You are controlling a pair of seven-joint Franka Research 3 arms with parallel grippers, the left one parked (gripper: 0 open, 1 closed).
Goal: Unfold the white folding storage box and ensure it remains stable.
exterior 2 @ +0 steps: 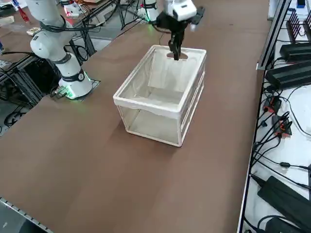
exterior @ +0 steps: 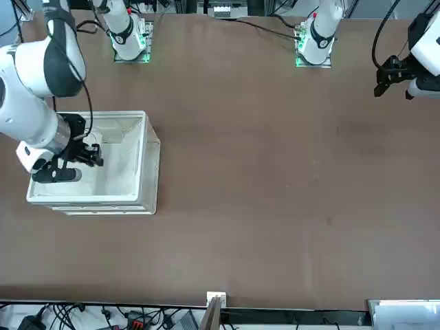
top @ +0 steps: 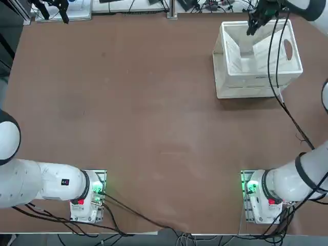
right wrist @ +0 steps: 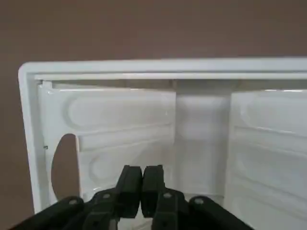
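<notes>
- where's the white box (top: 243, 86)?
- standing open-topped on the counter (top: 128, 113), toward its far right corner as the robot faces it
- and the right hand (right wrist: 143, 168)?
- over the box's handle end, fingers closed to a hairline gap, nothing gripped between them
</notes>
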